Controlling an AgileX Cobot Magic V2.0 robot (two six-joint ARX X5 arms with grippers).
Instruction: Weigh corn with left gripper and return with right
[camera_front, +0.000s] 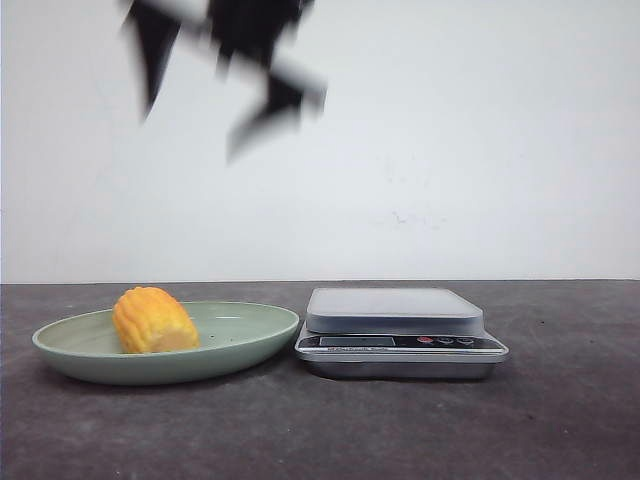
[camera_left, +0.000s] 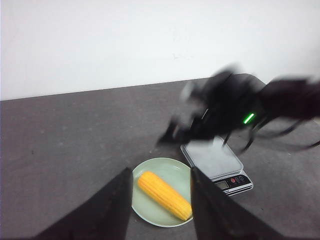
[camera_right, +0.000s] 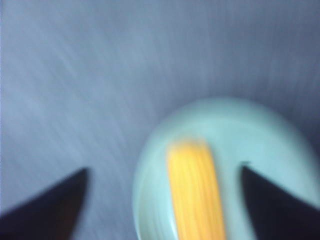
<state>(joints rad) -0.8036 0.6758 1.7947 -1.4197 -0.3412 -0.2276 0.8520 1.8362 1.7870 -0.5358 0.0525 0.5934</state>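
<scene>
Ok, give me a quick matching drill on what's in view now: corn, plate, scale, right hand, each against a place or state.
Things:
1. corn
2. plate
3. scale
4. right hand

Places or states:
A. nothing on its platform
B. open, above the plate
C. lying in the plate
D. on the table, just left of the scale

Pairs: 1-C, 2-D, 3-A, 4-B

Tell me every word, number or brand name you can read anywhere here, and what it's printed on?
Nothing can be read.
Kitchen scale: its display window looks dark, with no digits visible; the marks on the front panel buttons are too small to read.
Green plate and corn: no lettering visible.
Green light on the right arm: just a glow, no characters.
Right wrist view: too blurred to show any text.
</scene>
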